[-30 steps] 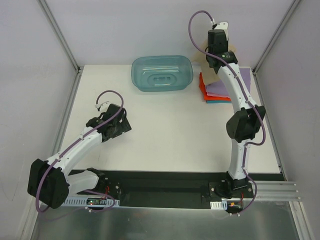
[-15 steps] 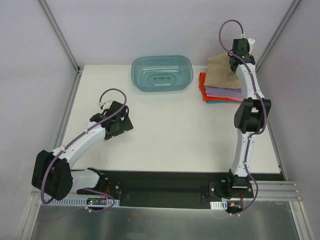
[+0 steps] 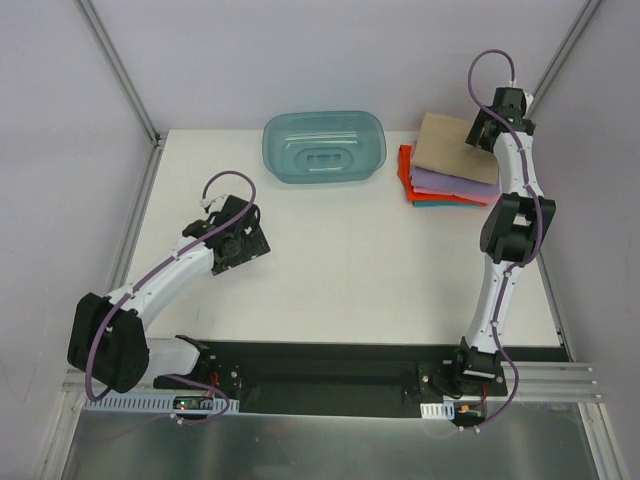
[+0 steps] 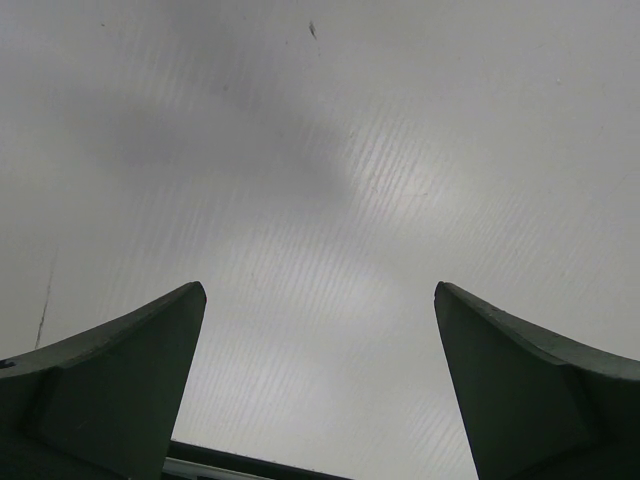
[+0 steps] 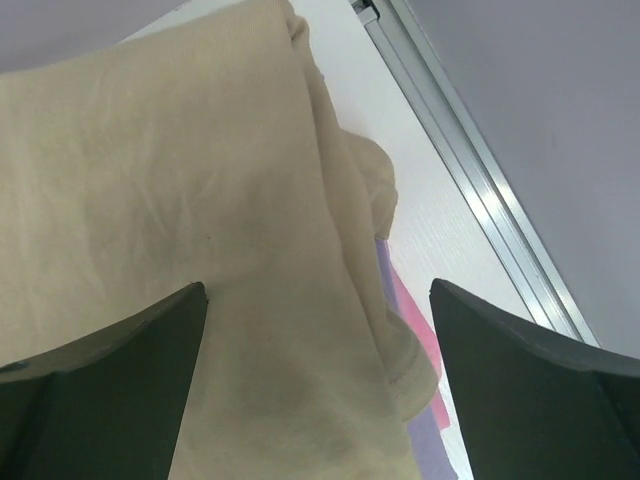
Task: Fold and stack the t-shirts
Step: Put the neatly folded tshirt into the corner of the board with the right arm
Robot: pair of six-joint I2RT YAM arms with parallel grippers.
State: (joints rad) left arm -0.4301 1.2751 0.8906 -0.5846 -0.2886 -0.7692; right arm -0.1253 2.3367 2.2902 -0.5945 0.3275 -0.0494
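Change: tan shirt (image 3: pixel 447 145), bunched before, now flat on stack (image 3: pixel 438 188), far right corner.
Long axis: left-right, skewed.
Right pincer (image 3: pixel 480 133): apart, over it.
Left pincer (image 4: pixel 320 295): apart, over worktop (image 3: pixel 350 260).

Soft matt tan cloth t-shirt (image 5: pixel 180 230)

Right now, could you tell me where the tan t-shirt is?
In the top view the tan t-shirt lies on the stack of folded shirts at the far right of the table, right of the teal tub, under the right gripper.
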